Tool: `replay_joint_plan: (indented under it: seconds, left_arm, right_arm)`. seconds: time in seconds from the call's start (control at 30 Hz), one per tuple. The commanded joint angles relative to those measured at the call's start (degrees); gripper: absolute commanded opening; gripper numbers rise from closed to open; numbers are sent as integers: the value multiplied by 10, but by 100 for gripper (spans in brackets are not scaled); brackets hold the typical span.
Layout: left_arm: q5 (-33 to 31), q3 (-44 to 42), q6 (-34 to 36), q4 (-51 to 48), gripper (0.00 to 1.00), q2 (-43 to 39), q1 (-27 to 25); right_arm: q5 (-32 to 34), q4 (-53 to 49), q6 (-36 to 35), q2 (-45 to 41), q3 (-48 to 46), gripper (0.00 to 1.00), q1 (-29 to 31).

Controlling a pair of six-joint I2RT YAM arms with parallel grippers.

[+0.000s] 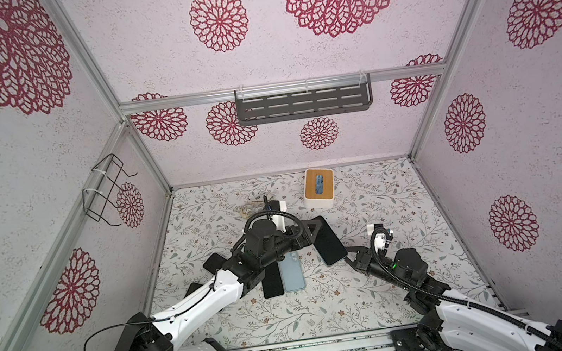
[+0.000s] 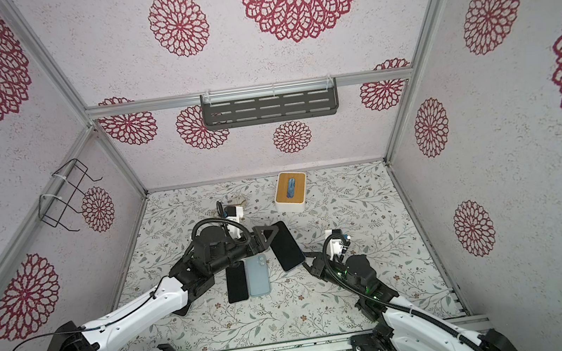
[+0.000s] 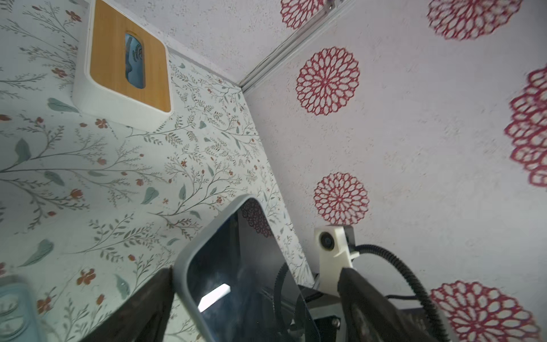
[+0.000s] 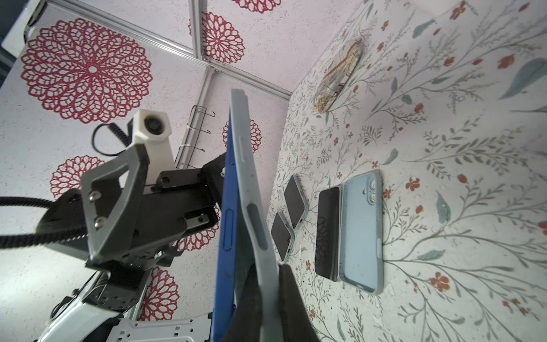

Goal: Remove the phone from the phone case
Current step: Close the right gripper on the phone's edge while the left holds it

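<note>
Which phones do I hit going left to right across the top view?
Half-hidden dark phone → second dark phone → black phone, screen up → light blue phone case, empty → cased phone, pinched at its near corner by the right gripper.

Left arm (image 1: pixel 196 302) stretched toward centre, left fingers (image 3: pixel 142 308) spread wide, right arm (image 1: pixel 475 317) angled inward, right fingers (image 4: pixel 291 296) pinched together
</note>
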Motion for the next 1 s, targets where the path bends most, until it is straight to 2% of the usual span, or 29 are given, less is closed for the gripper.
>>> replay_joint_plan:
  seconds: [0.0,0.33,0.63,0.8,0.97]
  left_arm:
    - [-22,16,112,-50,91,-21,-36]
    - [-25,-12,115,-25,89,26,-55]
    - [-27,33,236,-102,89,64,-128]
    - [-88,89,297,-181,88,108,-175]
    - [-174,127,319,-225,84,147,-192]
  right_arm:
    - [26,18,21,-7,-6,0,-2]
    - [33,42,37,-4,-37,0,-2]
    - [34,20,37,-14,-42,0,-2]
    - [31,21,38,-14,-43,0,-2]
    - [26,24,38,-15,-43,0,-2]
